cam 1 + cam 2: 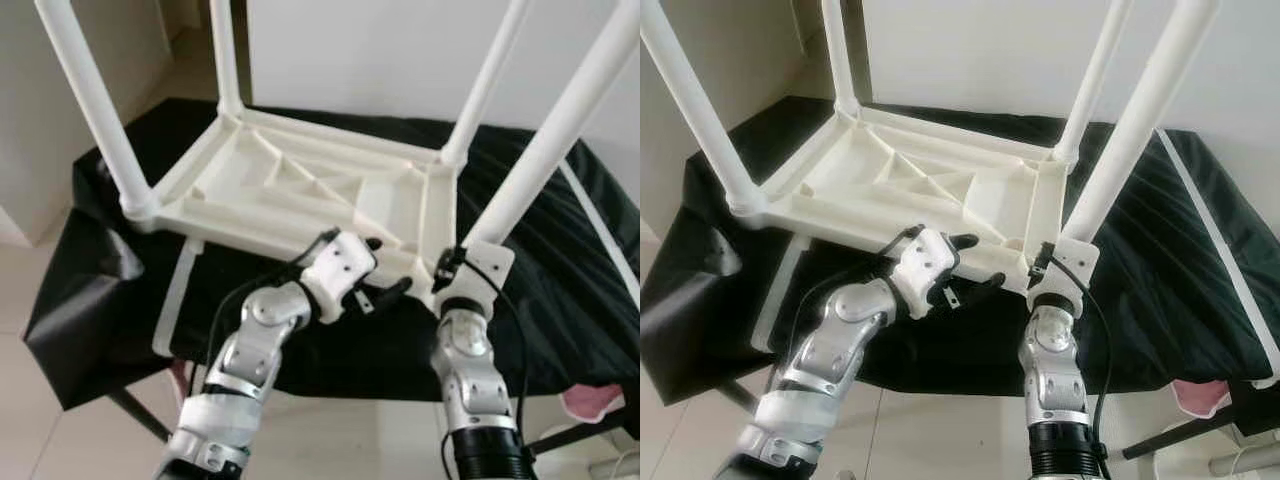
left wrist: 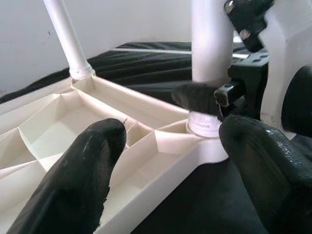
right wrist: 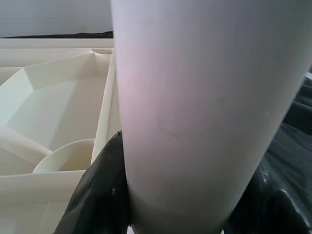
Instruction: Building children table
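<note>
A white plastic children's table (image 1: 300, 185) lies upside down on a black cloth (image 1: 570, 290) that covers the table underneath, its ribbed underside facing up and four white legs rising from its corners. It sits toward the far edge of the cloth, slightly askew.

The right hand (image 1: 462, 262) is at the near right corner, clenched around the base of the near right leg (image 1: 560, 125); in the right wrist view that leg (image 3: 204, 112) stands between the two black fingers (image 3: 97, 195), pressed against them just above the round socket. The leg leans away to the right.

The left hand (image 1: 380, 275) hovers just beside the same corner, over the near rim of the upturned frame, fingers spread apart and holding nothing. In the left wrist view its fingertips (image 2: 73, 175) straddle the rim close to the socket.

A white strip (image 1: 175, 300) lies on the cloth near the front left, partly under the frame. Something pink (image 1: 590, 402) shows on the floor at the right.
</note>
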